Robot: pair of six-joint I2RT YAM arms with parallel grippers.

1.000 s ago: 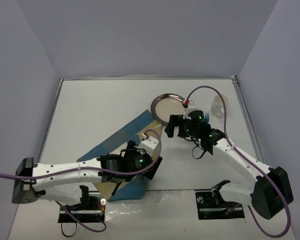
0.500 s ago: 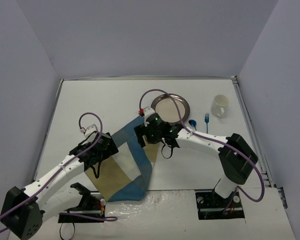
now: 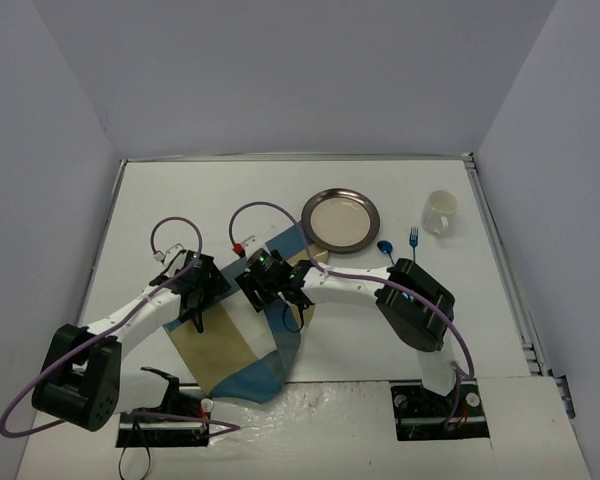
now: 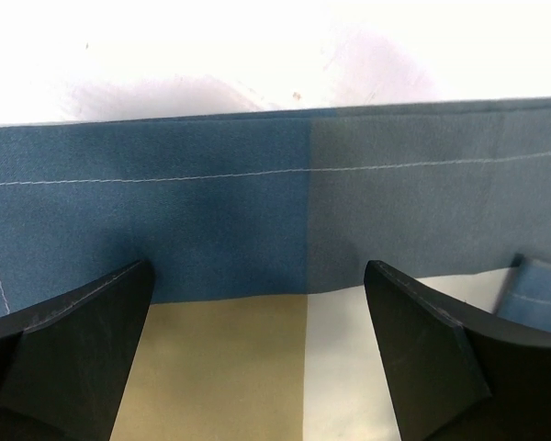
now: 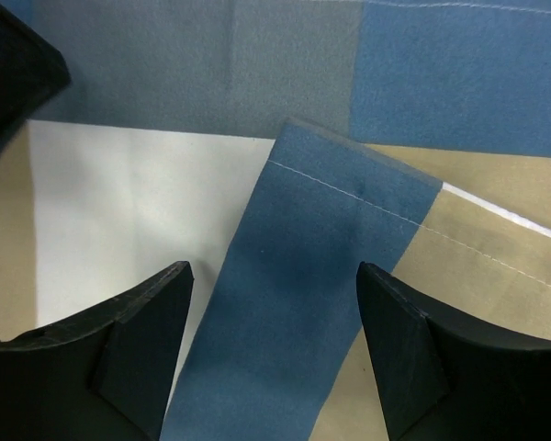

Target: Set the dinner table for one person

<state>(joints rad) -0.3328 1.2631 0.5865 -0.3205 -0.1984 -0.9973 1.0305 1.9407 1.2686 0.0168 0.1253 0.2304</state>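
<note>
**Top view.** The dinner table (image 3: 180,205) is filling the middle of the field, a white matte surface running from the arm bases to the far wall. The blue-and-tan placemat (image 3: 242,345) is lying rumpled on its near centre-left part, with one portion folded over. The left gripper (image 3: 202,287) is hovering over the placemat's left border.

**Left wrist view.** The left fingers (image 4: 83,340) are standing wide apart above the blue border strip and gripping nothing, with bare table showing beyond.

**Top view, right arm.** The right arm is extending across to the left, and the right gripper (image 3: 267,280) is sitting over the placemat's far part, near the left gripper.

**Right wrist view.** The right fingers (image 5: 119,349) are likewise spread, with a folded-over blue strip lying between them. It cannot be told whether they are touching the cloth.

**Other items.** A round metal plate (image 3: 340,220) is resting far of centre, near the placemat's far corner. A blue spoon (image 3: 384,246), a small fork (image 3: 413,237) and a pale cup (image 3: 439,211) are sitting to its right
</note>
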